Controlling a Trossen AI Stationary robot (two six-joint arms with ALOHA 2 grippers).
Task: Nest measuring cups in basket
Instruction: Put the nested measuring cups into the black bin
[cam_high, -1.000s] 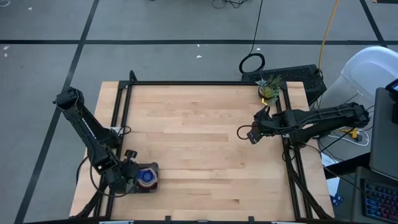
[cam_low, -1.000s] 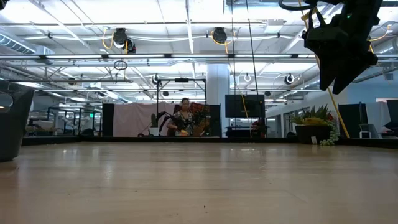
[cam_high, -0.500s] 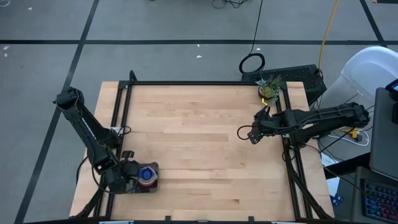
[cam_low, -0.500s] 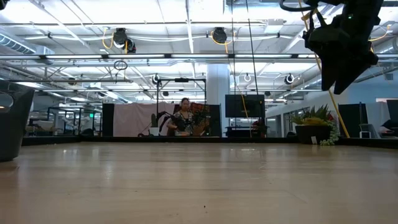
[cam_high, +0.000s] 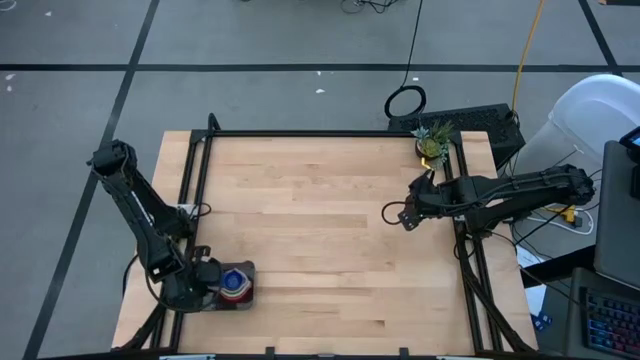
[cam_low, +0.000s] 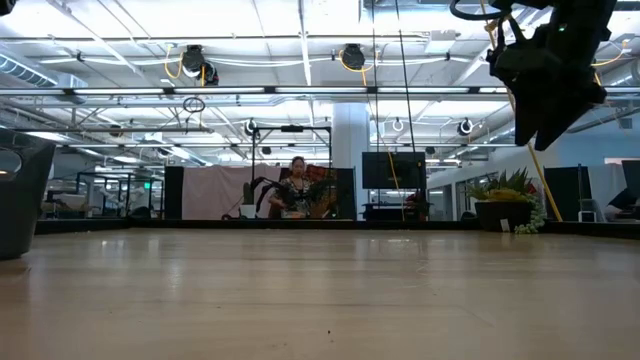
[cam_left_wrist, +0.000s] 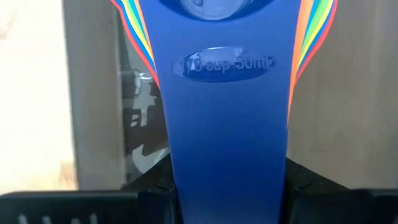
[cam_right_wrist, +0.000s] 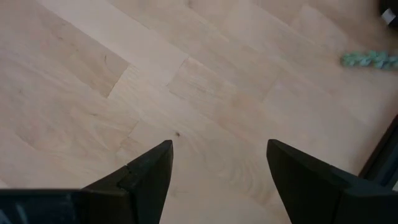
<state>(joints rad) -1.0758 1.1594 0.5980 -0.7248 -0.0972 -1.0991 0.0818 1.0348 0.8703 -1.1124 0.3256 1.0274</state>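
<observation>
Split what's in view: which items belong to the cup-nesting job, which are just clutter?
Job items:
- basket at the table's near-left corner
- stacked measuring cups in it
- blue cup handle, between the left tool's fingers

Just lying about:
- potted succulent at the far-right corner
- right tool, open, hanging above bare table
- keyboard beyond the table
- person in the room behind

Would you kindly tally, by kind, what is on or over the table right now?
Grippers: 2, the left gripper and the right gripper
Basket: 1
Measuring-cup stack: 1
Potted succulent: 1
Total: 5
</observation>
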